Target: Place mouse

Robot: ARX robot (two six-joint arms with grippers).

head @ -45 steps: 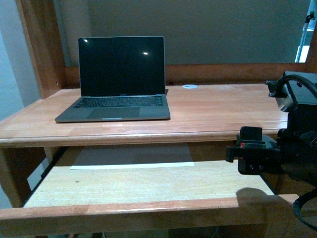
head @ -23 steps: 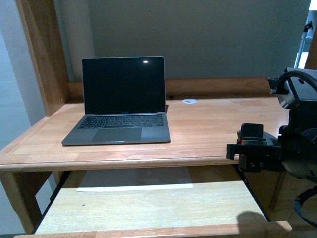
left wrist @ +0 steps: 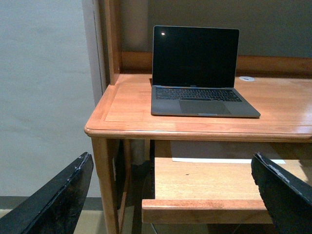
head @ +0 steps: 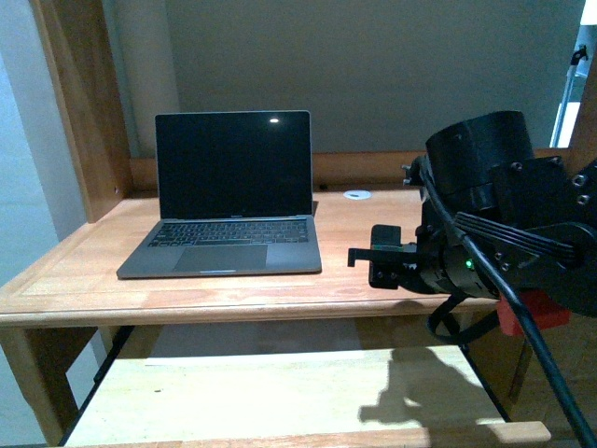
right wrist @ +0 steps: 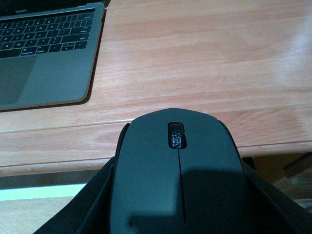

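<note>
Two fingers of the right gripper [head: 378,259] are closed against the flanks of the mouse [right wrist: 178,170], which is held nose forward, just above the near edge of the desk [head: 373,210] and to the right of the laptop [head: 229,201]. The mouse is judged to be light and rigid, with a smooth matte shell that could slip under a weak pinch. A hold low on both flanks, behind the scroll wheel, is judged safest, and such a hold is seen in the right wrist view. Little harm is expected from a gentle set-down, though a drop onto the lower shelf [head: 261,392] should be avoided. The left gripper [left wrist: 170,195] is spread wide and empty, low and off the desk's left corner. Compared with half a second ago, the right arm has been swung left from the frame's right edge and brought in over the desk front, so that much more of it is shown in the front view. The laptop has not been shifted.
</note>
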